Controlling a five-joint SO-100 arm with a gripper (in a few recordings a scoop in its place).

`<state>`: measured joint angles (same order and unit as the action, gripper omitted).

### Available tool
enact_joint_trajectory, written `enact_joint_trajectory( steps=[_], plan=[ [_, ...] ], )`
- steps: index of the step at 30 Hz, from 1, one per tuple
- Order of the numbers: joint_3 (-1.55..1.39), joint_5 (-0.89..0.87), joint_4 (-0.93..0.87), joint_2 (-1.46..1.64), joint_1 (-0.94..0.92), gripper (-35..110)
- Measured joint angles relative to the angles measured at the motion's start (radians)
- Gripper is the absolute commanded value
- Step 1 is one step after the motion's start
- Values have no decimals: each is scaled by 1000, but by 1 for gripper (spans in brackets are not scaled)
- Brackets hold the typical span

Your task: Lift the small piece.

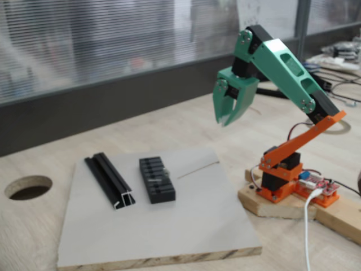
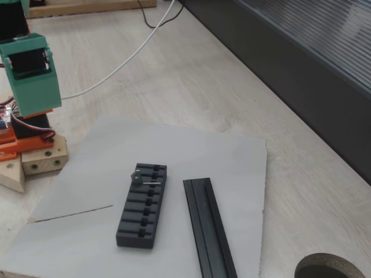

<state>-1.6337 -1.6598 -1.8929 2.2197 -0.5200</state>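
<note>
The wooden table (image 1: 169, 121) carries everything, with a round hole (image 1: 28, 187) cut through it well away from the arm. On it lies a grey board (image 1: 169, 226), below and to the left of the gripper in a fixed view.

The green arm (image 1: 287, 68) rises from an orange base (image 1: 279, 175) bolted to a wooden block (image 1: 265, 202), and reaches up and over toward the board. Its gripper (image 1: 225, 119) hangs in the air, tips pointing down, well above the board and touching nothing. The two fingers stand close, with only a narrow slit between them at the tips, and hold nothing.

The long black channel rail (image 1: 110, 182) lies flat on the board, the thing farthest from the gripper. Its open groove faces up and looks bare in both fixed views.

The black ribbed block (image 1: 157, 179) lies between the rail and the gripper, roughly parallel to the rail and apart from it. Its top is cut into a row of crosswise slots.

The small piece (image 2: 138, 178) sits on the ribbed block at the end nearer the arm's base, at the corner on the gripper's side. In a fixed view it shows as a small greyish head with a thin bright stem running across the block toward the rail, so its long axis lies crosswise to the block's length. Whether it lies in a slot or on a rib I cannot tell. In the other fixed view it is only a tiny pale speck (image 1: 166, 169) at the block's edge.
</note>
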Motion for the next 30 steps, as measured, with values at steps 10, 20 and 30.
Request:
enact_joint_trajectory(
  steps=[10,20,30],
  plan=[
    [0,0,0,0,0,6],
    [0,0,0,0,0,6],
    [8,0,15,-244,6,6]
  ],
)
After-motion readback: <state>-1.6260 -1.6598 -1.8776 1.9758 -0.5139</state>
